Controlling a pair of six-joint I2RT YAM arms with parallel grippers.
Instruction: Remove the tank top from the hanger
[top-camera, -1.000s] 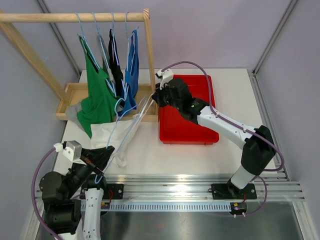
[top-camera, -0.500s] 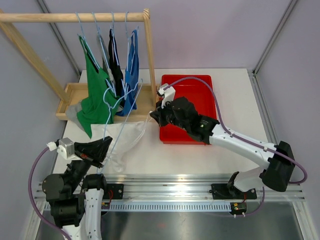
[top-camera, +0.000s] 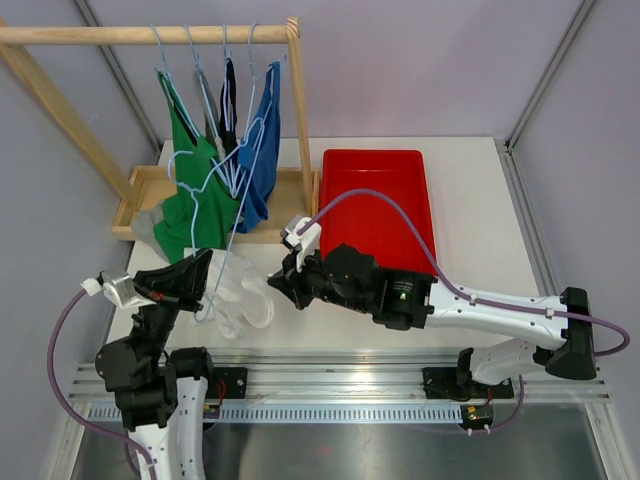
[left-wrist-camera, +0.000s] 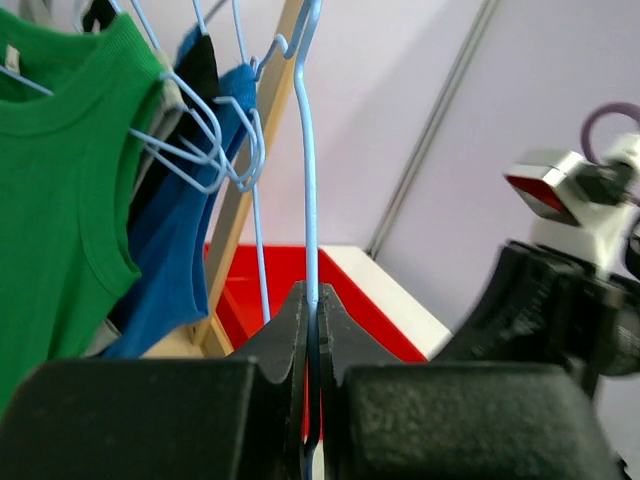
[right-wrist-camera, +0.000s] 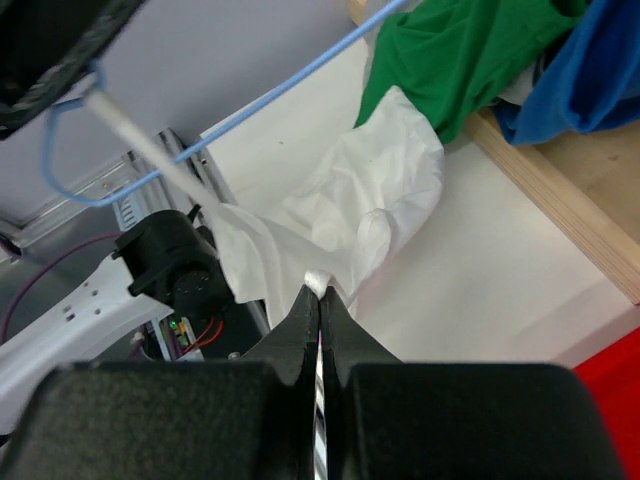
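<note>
The white tank top (top-camera: 243, 297) hangs crumpled between the two arms, above the table's near left part. My right gripper (top-camera: 279, 283) is shut on a fold of the white tank top (right-wrist-camera: 352, 205), the cloth pinched at its fingertips (right-wrist-camera: 320, 290). My left gripper (top-camera: 203, 272) is shut on the thin light-blue hanger (top-camera: 238, 205), which slants up toward the rack. In the left wrist view the hanger wire (left-wrist-camera: 310, 180) rises straight out of the closed jaws (left-wrist-camera: 312, 295). One strap still trails toward the hanger (right-wrist-camera: 240, 115).
A wooden rack (top-camera: 150, 35) at the back left carries green (top-camera: 195, 205), black (top-camera: 229, 100) and blue (top-camera: 264, 150) tops on more hangers. Its wooden base tray (top-camera: 145, 185) sits below. A red bin (top-camera: 378, 195) lies right of centre.
The right gripper has pulled the white top toward the near edge and left, away from the red bin. The left gripper has risen with the hanger, which now tilts steeply toward the rack.
</note>
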